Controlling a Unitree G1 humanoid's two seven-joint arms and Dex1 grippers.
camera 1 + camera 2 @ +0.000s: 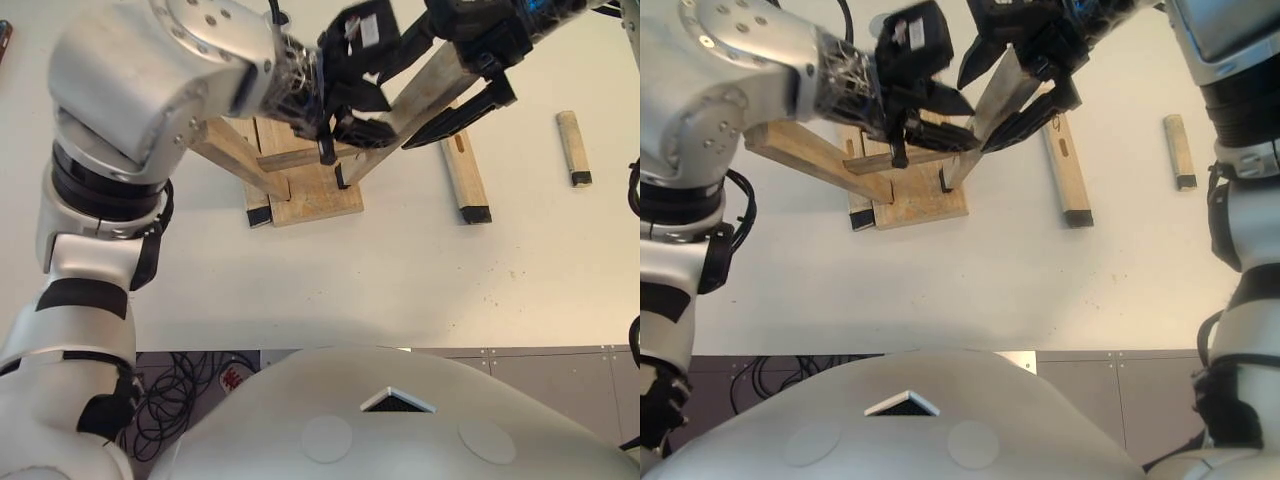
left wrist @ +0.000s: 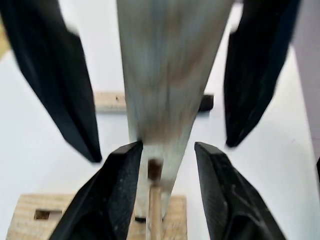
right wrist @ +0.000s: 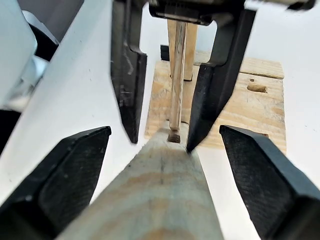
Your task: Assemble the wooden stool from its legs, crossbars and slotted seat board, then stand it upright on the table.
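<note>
Straddling the crossbar [image 3: 176, 85], left gripper [image 2: 167, 147] hangs open; right gripper [image 3: 165, 132] gapes round the tilted leg [image 3: 160, 200], seat board [image 3: 260, 110] half hidden.

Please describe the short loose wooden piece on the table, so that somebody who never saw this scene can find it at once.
On the white table, find the flat, slotted seat board; two loose pieces lie flat to the robot's right of it. The farther one is the short piece: much shorter than the slotted leg nearer the board, with no slot showing.
</note>
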